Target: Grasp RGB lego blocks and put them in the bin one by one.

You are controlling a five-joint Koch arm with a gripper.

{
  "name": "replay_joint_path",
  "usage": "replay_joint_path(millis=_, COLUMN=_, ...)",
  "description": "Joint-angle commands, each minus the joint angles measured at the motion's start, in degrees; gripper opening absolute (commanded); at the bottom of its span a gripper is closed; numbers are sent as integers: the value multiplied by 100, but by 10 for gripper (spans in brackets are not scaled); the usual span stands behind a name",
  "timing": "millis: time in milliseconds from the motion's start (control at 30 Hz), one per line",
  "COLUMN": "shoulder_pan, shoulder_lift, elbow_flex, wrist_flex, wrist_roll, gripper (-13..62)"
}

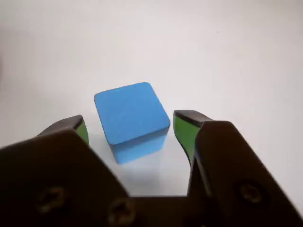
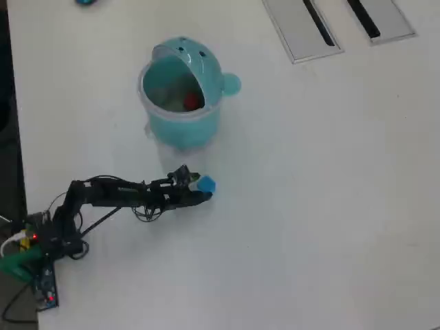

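The blue block [image 1: 132,118] rests on the white table between my two green-padded jaws, with a gap on each side. My gripper [image 1: 130,124] is open around it, touching neither side. In the overhead view the blue block [image 2: 206,185] lies at the tip of my gripper [image 2: 204,188], just below the teal bin [image 2: 180,120]. The bin's domed lid is tipped back and open. The red block [image 2: 192,102] lies inside the bin. The yellow-green block is not in view.
The white table [image 2: 309,206] stretches wide to the right and front of the arm. Two grey slotted panels [image 2: 302,27] sit at the top right. The arm's base and wires [image 2: 41,247] are at the lower left edge.
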Motion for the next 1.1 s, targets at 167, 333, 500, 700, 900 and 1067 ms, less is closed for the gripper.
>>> replay_joint_path(millis=167, shoulder_pan=-53, shoulder_lift=-141, elbow_flex=-316, wrist_flex=-800, wrist_roll=-44, gripper=265)
replay_joint_path(millis=333, shoulder_pan=-176, shoulder_lift=114, elbow_flex=-308, wrist_flex=-1521, wrist_roll=826, gripper=194)
replay_joint_path(millis=500, shoulder_pan=-176, shoulder_lift=809, elbow_flex=-325, wrist_flex=-1521, wrist_roll=976, gripper=194)
replay_joint_path(millis=700, shoulder_pan=-141, shoulder_lift=2004, elbow_flex=-220, wrist_flex=-940, wrist_roll=1151, gripper=194)
replay_joint_path(millis=900, shoulder_pan=-413, shoulder_lift=3296, elbow_flex=-185, wrist_flex=26, wrist_roll=1213, gripper=194)
replay_joint_path(millis=1067, shoulder_pan=-923, shoulder_lift=4087, elbow_flex=-88, wrist_flex=510, wrist_roll=1213, gripper=194)
